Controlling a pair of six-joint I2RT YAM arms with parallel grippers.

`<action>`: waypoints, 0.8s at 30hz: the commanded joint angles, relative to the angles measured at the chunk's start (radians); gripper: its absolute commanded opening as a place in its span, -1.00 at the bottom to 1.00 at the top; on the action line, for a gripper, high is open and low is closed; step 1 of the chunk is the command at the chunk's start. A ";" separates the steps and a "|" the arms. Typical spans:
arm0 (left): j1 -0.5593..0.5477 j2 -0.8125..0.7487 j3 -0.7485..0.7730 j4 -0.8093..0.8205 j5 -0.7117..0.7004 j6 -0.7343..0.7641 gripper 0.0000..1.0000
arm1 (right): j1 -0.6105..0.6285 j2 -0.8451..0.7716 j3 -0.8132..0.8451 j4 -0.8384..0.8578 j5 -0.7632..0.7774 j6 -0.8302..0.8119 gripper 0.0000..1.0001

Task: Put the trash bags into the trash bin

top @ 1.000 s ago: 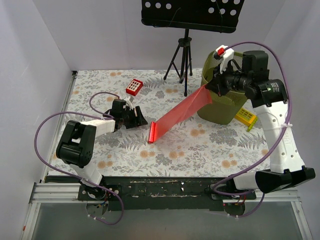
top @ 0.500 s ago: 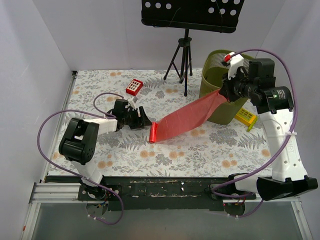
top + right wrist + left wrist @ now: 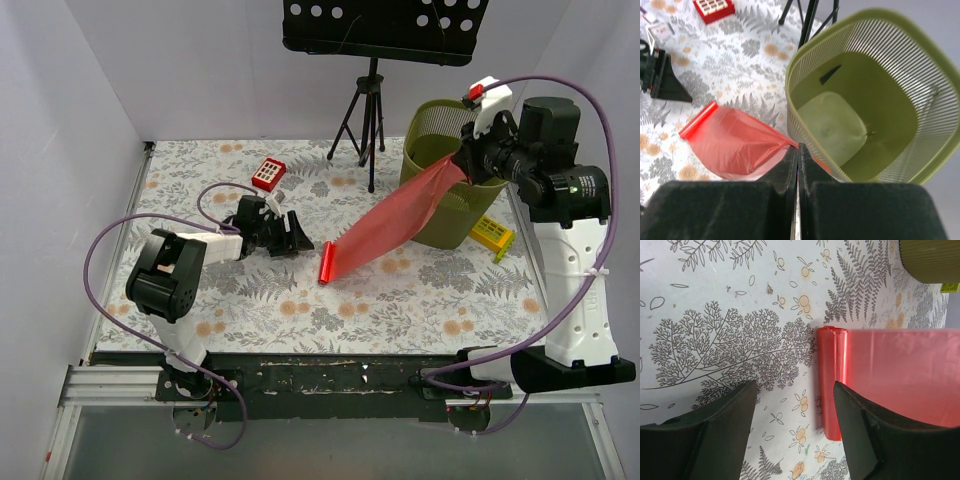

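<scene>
A red trash bag [image 3: 385, 223] stretches from a rolled end on the table [image 3: 327, 262] up to my right gripper [image 3: 466, 163], which is shut on its pinched end [image 3: 775, 141] at the rim of the olive-green trash bin [image 3: 432, 122]. From the right wrist the bin [image 3: 900, 65] opens just beyond the fingertips and looks empty. My left gripper [image 3: 296, 240] lies low on the table, open, just left of the roll. In the left wrist view the roll [image 3: 832, 382] sits ahead of the fingers [image 3: 735, 410], with nothing between them.
A small red box with white buttons [image 3: 268, 174] lies at the back of the table. A tripod [image 3: 365, 125] under a black music stand [image 3: 385, 28] stands left of the bin. A yellow box [image 3: 492, 235] lies to the right of the bin.
My right gripper has risen and moved right over the bin's rim, dragging the bag and its rolled end rightward. My left gripper has followed to the right, staying open.
</scene>
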 commanded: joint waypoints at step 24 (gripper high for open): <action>-0.145 0.214 0.088 -0.217 -0.165 -0.009 0.12 | -0.077 -0.188 -0.238 0.091 0.443 -0.035 -0.97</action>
